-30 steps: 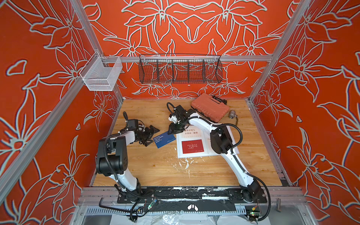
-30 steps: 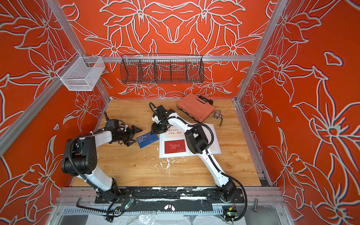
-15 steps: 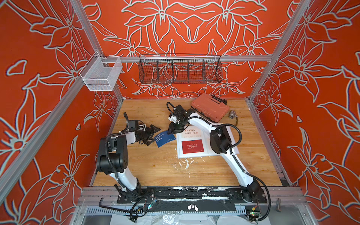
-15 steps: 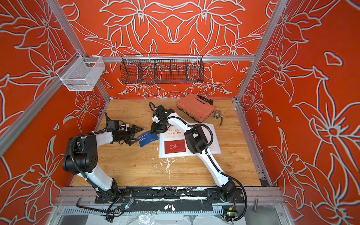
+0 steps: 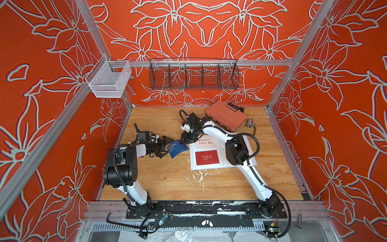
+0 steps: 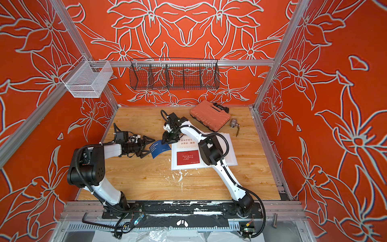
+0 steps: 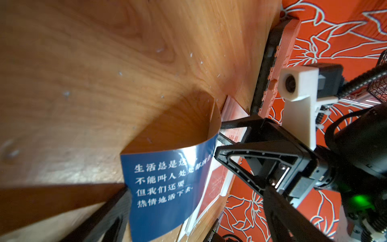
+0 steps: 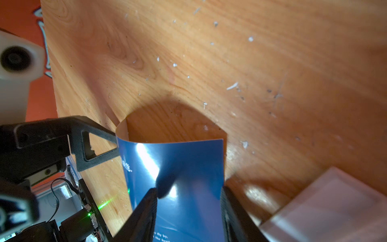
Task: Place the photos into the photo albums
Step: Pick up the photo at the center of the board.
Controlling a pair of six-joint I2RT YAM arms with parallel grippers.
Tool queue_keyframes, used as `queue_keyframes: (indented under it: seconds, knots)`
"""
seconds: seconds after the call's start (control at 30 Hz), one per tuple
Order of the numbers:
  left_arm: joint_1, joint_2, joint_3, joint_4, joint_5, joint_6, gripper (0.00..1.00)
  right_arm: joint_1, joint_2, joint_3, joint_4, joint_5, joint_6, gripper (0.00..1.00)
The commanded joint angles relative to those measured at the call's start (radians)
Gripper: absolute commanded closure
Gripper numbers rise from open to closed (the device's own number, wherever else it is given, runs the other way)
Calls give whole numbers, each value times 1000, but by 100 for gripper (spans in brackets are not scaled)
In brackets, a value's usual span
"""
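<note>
In both top views my right gripper [image 5: 185, 142] [image 6: 167, 140] is clamped on the navy card [image 5: 177, 148] [image 6: 160, 149] at the end nearest the album [image 5: 206, 167] [image 6: 188, 167]. The album lies flat on the table [image 5: 167, 178] with a red card [image 5: 207, 157] on its page. My left gripper [image 5: 168, 147] [image 6: 149, 148] is spread wide at the navy card's other end.

From the left wrist, the card [image 7: 167, 188] bows, lifted off the wood.

From the right wrist, my two fingers [image 8: 146, 209] press the card's [image 8: 178, 167] near end. One left finger [image 8: 98, 127] touches its far corner.
</note>
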Motion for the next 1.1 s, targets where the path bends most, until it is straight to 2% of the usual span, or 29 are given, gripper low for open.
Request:
queue_keyframes:
  seconds: [0.0, 0.7, 0.93, 1.07]
  knots:
    - [-12, 27, -80, -128, -50, -33, 3, 7, 57, 3, -32, -3, 22, 49]
    - [-12, -73, -213, 103, 13, -243, 3, 5, 58, -12, -49, -20, 39, 49]
    - [-11, -70, -167, 11, -14, -172, 3, 5, 10, -76, 1, -38, 19, 49]
    - [-12, -106, -159, -59, -87, -126, 3, 5, -5, -83, 27, -67, 17, 49]
